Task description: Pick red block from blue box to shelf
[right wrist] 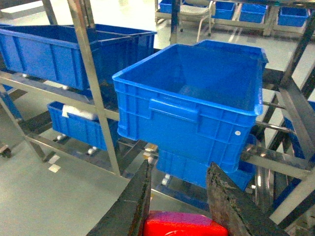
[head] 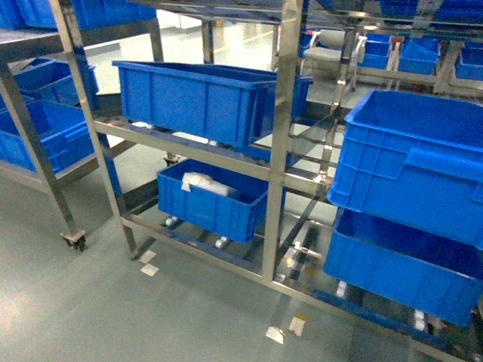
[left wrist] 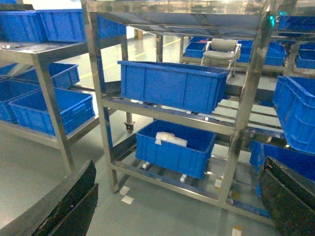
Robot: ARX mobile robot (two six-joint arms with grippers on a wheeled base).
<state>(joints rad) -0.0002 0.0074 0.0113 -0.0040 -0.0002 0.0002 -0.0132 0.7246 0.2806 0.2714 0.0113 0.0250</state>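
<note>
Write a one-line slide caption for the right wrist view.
Right tool grips the red block in front of a dark blue crate on the steel shelf.

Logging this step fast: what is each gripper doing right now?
Left gripper: open, fingers spread wide, nothing between them.
Right gripper: shut on the red block, seen in the right wrist view.

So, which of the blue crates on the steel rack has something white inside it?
The small crate on the lowest tier, under the long crate. A white bundle lies in it.
</note>
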